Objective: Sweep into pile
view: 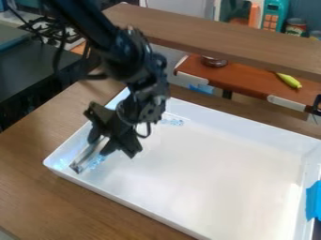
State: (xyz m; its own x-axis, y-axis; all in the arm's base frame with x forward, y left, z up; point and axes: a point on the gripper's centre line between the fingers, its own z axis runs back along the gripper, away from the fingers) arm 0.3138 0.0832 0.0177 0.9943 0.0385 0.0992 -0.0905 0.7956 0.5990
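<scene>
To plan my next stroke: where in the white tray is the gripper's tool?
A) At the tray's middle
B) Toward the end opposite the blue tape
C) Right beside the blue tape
B: the tool is in the gripper near the tray's left end, across from the blue tape.

The tray (213, 173) looks like smooth plastic with a glossy sheen. The bench (37, 140) has a wood-grain surface, fairly smooth with low shine. The gripper (103, 143) looks like matt plastic; the tool (79, 164) shines like metal. The tape (313, 201) looks matt.
</scene>
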